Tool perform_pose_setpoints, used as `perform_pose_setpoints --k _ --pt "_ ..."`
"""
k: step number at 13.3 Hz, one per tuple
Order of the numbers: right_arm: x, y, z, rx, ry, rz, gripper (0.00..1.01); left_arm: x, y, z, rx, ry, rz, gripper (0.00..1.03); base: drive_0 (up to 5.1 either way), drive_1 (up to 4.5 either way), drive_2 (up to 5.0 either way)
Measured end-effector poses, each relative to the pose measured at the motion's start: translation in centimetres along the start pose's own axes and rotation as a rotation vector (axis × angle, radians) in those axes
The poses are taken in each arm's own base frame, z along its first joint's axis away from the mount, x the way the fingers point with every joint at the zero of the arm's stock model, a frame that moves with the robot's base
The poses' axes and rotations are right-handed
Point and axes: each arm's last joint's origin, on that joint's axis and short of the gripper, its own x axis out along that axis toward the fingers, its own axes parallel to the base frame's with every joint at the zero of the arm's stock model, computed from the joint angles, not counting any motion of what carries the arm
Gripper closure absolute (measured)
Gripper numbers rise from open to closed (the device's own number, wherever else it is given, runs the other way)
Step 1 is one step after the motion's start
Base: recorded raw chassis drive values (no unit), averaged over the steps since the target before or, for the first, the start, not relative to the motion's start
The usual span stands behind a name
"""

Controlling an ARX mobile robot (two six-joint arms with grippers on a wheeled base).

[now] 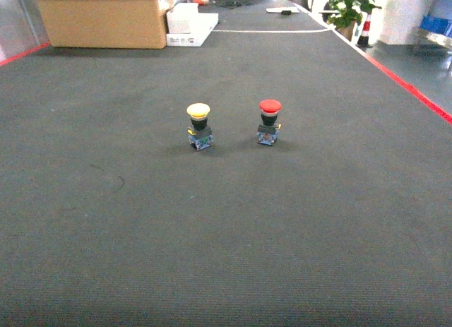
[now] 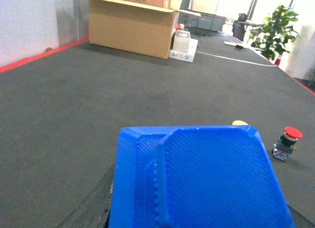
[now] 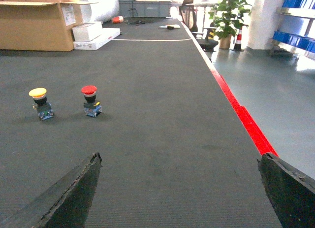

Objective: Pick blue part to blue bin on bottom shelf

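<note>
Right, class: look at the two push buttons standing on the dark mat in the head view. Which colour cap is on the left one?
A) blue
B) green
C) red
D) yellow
D: in the head view the left push button has a yellow cap, while the one to its right has a red cap; both stand upright on the dark mat.

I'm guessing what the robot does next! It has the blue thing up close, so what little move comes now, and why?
Probably turn the base rightward. The blue part fills the left wrist view, so it seems already held, and the only blue bins in sight sit on a rack far off to the right.
</note>
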Motion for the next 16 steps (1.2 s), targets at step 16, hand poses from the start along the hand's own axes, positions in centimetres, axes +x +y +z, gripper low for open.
perform_pose_setpoints --k 16 --pt "0.0 0.0 0.0 0.0 0.0 0.0 0.03 -0.03 0.06 -0.07 0.001 0.001 0.006 0.59 -1.0 -2.25 0.3"
